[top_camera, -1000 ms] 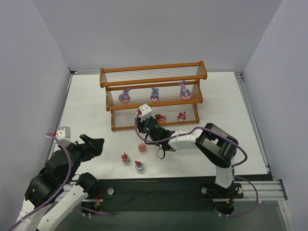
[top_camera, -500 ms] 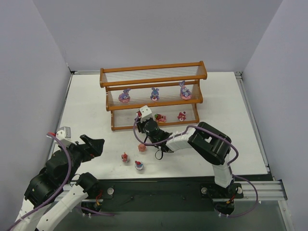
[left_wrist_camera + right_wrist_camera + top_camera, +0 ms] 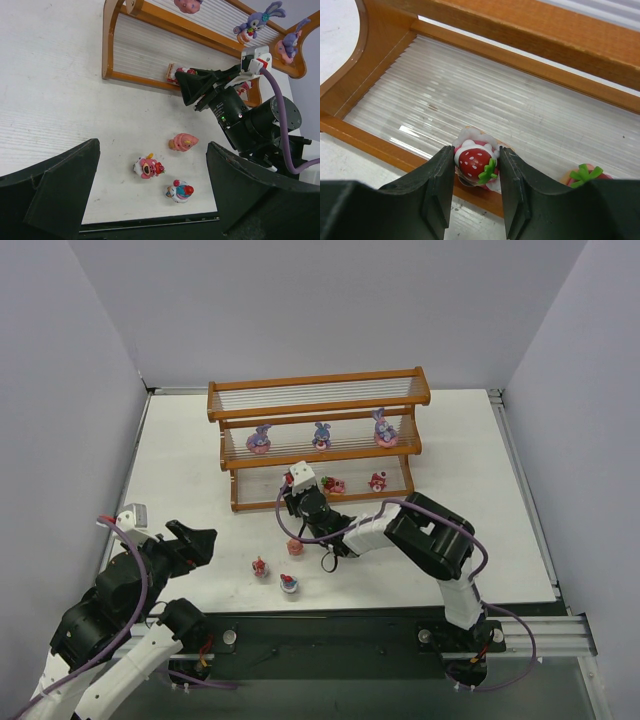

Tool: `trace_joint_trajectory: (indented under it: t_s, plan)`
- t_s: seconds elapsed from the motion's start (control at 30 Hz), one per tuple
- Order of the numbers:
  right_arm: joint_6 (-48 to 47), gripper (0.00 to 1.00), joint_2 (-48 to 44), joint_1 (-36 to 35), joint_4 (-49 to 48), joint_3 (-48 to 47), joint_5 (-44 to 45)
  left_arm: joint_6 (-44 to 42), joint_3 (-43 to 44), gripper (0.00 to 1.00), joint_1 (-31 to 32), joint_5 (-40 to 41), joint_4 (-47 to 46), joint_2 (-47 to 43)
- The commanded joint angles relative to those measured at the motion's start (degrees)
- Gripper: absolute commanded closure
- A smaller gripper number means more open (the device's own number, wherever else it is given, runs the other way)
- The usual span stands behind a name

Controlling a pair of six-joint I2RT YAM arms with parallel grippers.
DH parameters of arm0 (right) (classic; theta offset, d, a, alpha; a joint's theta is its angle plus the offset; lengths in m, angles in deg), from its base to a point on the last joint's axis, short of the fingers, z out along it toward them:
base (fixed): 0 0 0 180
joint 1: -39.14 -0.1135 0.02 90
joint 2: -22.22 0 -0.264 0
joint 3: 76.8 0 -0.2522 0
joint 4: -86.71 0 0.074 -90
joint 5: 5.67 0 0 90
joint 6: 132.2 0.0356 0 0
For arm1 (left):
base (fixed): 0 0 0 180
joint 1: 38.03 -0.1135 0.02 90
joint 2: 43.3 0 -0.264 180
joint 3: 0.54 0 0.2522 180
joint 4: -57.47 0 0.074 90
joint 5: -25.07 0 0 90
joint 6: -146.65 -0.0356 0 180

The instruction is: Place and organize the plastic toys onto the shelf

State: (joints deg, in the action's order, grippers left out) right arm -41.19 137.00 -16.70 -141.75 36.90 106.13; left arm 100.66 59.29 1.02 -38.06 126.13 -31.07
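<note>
The shelf [image 3: 318, 398] stands at the back of the table. Its middle tier carries three purple bunnies [image 3: 321, 435], and two red toys [image 3: 336, 485] sit on the bottom tier. My right gripper [image 3: 476, 165] is shut on a strawberry-topped cake [image 3: 472, 159], right at the bottom tier's front rail [image 3: 380, 145] and left of those two. I cannot tell whether the cake rests on the tier. Three more toys lie on the table: a pink one [image 3: 184, 142], a pink bear [image 3: 148, 167] and a white-and-blue cupcake [image 3: 180, 191]. My left gripper [image 3: 152, 145] hangs open to the left of them, holding nothing.
The right arm [image 3: 430, 535] stretches across the table's middle from its base toward the shelf. The shelf's top tier [image 3: 320, 388] holds nothing. Grey walls close in the table on the left, right and back. The dark mounting rail [image 3: 350, 635] runs along the near edge.
The right arm's elbow has swung a little to the left while its gripper stays at the bottom tier with the cake. The left arm has not moved.
</note>
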Motion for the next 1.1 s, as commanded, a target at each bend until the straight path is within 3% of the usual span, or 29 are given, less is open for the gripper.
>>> trace_joint_trajectory:
  t_s: [0.0,0.6,0.93,1.07]
  plan:
    - [2.4,0.96,0.4,0.8,0.4,-3.3,1.4,0.5,1.4,0.03,0.6,1.3,0.1,-0.5]
    - [5.9,0.59,1.7,2.2,4.5,-6.9,-3.3,1.4,1.6,0.03,1.9,2.4,1.1,-1.2]
    - [7.2,0.51,2.2,3.3,6.8,-8.1,-4.8,1.8,1.6,0.03,2.4,3.1,1.4,-1.6]
    - [7.2,0.42,1.6,3.4,6.8,-8.0,-4.1,1.9,1.6,0.03,2.7,3.2,1.4,-1.6]
